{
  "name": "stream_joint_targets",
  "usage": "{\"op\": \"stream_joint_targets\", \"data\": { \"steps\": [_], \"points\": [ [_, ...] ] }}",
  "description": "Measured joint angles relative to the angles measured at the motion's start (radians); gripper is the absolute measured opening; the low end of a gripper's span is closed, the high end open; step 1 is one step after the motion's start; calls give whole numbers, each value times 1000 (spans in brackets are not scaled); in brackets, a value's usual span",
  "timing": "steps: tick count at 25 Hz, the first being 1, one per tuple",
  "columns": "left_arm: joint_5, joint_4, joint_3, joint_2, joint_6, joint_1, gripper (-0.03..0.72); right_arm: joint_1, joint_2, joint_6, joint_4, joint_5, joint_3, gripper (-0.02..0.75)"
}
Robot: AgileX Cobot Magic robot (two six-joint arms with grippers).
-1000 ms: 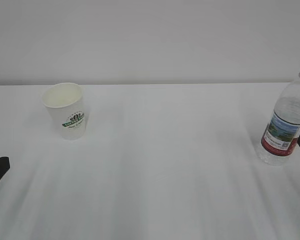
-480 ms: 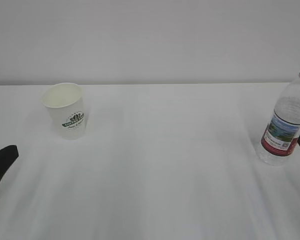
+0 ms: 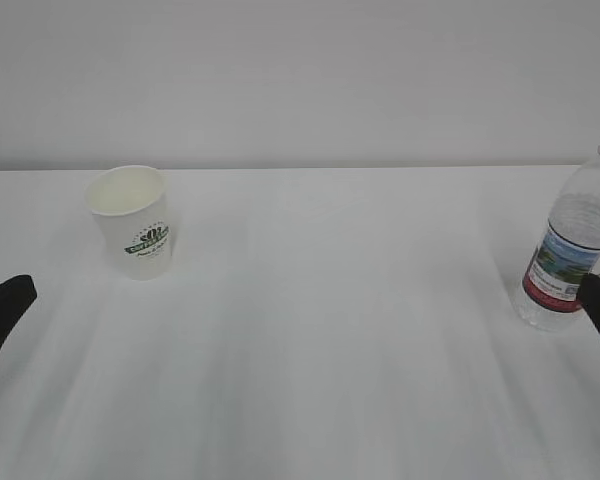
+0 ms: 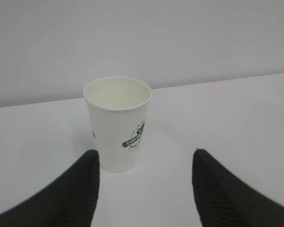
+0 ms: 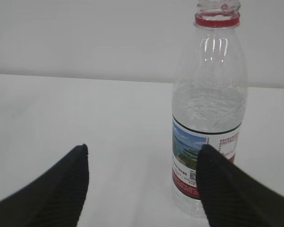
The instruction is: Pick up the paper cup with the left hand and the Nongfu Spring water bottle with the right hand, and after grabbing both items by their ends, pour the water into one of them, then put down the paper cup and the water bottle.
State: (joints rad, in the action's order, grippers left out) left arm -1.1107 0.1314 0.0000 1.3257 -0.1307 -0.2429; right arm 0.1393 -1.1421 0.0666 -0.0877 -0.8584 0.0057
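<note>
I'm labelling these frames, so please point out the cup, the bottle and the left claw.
cup (image 4: 117,137): left wrist view, on its side wall beside the logo.
bottle (image 5: 208,101): right wrist view, on the clear body above the label.
left claw (image 4: 144,182): left wrist view, midway between its open fingertips.

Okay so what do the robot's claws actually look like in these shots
Both are matte black. The left claw has two broad, rounded fingers with fine ribbing on their surfaces. The right claw looks the same, its fingers ribbed as well. No cables, markings or arm links are visible.
</note>
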Motion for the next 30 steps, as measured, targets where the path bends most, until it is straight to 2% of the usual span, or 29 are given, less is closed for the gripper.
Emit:
{"op": "stream_joint_targets", "data": {
  "steps": [12, 15, 19, 26, 30],
  "points": [
    [0, 1, 0, 0, 0, 0, 454, 0, 0, -39, 11, 6, 0, 535],
    [0, 1, 0, 0, 0, 0, 497, 0, 0, -61, 52, 15, 0, 537],
    [0, 1, 0, 0, -2, 0, 589, 0, 0, -78, 88, 37, 0, 568],
    [0, 1, 0, 0, -2, 0, 610, 0, -67, -81, 98, 39, 0, 589],
    [0, 1, 0, 0, -2, 0, 610, 0, -158, -83, 98, -55, 0, 590]
  ]
}}
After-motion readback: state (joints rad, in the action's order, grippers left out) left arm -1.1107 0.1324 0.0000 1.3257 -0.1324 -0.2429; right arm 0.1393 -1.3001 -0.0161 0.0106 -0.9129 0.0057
